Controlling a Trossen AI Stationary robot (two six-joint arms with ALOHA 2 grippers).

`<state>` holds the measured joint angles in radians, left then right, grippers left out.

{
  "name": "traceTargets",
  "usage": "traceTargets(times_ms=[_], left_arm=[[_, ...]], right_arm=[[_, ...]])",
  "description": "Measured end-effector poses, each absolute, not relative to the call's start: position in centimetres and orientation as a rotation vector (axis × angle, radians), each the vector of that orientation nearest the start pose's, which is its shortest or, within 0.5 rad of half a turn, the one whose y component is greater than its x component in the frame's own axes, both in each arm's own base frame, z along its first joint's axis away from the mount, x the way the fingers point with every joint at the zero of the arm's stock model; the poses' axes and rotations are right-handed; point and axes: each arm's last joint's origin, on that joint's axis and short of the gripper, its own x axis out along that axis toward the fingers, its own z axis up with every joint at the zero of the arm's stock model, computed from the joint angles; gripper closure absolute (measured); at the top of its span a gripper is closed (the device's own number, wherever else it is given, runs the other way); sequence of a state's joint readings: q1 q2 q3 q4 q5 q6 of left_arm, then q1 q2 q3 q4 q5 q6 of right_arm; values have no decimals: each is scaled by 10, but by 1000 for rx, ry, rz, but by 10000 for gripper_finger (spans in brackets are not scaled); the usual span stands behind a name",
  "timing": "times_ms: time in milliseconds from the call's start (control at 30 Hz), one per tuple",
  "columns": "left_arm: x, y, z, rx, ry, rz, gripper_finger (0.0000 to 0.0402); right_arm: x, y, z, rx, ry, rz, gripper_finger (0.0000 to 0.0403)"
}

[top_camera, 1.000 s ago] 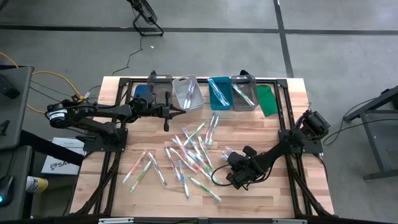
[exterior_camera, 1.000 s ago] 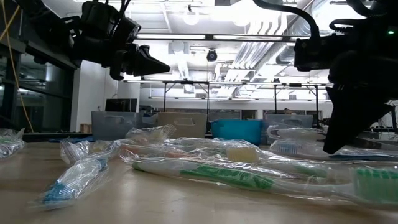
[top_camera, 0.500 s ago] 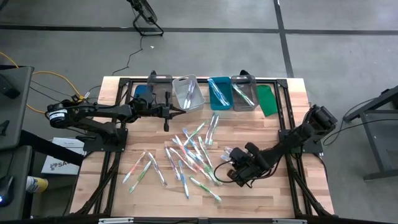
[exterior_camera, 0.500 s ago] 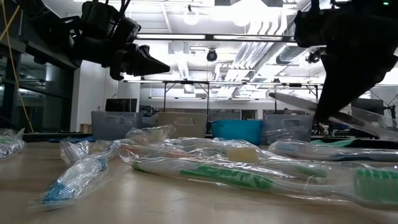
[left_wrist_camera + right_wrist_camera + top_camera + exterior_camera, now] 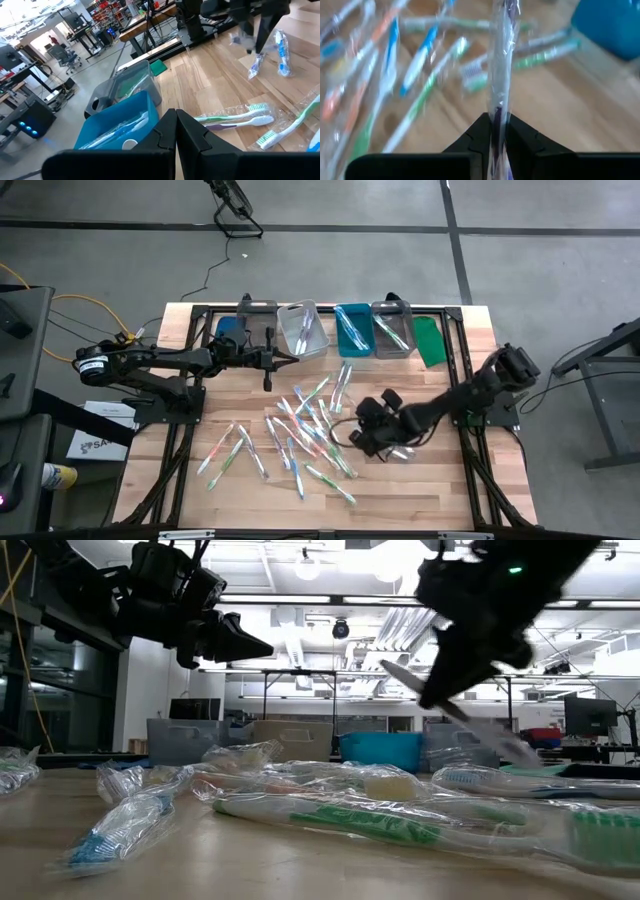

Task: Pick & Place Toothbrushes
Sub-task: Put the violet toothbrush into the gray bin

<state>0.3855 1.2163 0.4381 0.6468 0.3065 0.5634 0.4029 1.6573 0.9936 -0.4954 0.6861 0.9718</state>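
Many wrapped toothbrushes (image 5: 310, 425) lie flat and scattered on the middle of the wooden table; they also fill the foreground of the low view (image 5: 330, 815). My right gripper (image 5: 360, 432) hangs above the right part of the pile, shut on one toothbrush in a clear wrapper (image 5: 499, 60). That toothbrush shows as a slanted pale strip in the low view (image 5: 490, 735). My left gripper (image 5: 290, 358) hovers shut and empty in front of the bins, its fingers closed together (image 5: 176, 132). My right gripper pinches the wrapped toothbrush between its two fingers (image 5: 481, 131), on the wrapper (image 5: 498, 112) partway along its length. The fingers slant down from the table's right side. The toothbrush is lifted clear of the table and tilted, one end lower (image 5: 520, 752).
Along the far edge stand a grey bin (image 5: 257, 320), a clear bin (image 5: 303, 328), a teal bin (image 5: 352, 330) and another grey bin (image 5: 390, 328), some holding toothbrushes. A green piece (image 5: 430, 340) lies to their right. Bare wood shows at the near right (image 5: 430, 490).
My right gripper has risen and gone toward the table's far edge and a little to the left, tipping as it went. The wrapped toothbrush in its fingers has come up off the table and now hangs slanted in the air.
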Motion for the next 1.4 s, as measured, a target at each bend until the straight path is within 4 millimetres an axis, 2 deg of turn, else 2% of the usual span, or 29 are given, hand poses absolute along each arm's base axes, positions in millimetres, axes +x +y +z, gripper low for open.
traceTargets(times_ms=[300,500,833,1067,1200,1400], left_arm=[[225,82,209,500,142,43,400],[225,82,209,465,141,46,400],[225,82,209,375,137,50,400],[230,67,212,382,100,3,397],[233,61,216,355,72,43,360],[233,61,218,296,55,125,241]], right_arm=[[335,60,203,173,522,-587,373],[353,28,223,63,352,-579,370],[365,-15,248,6,148,-462,370],[367,-32,255,-9,83,-349,372],[367,-35,257,-31,62,-283,372],[367,-34,259,-63,46,-221,372]])
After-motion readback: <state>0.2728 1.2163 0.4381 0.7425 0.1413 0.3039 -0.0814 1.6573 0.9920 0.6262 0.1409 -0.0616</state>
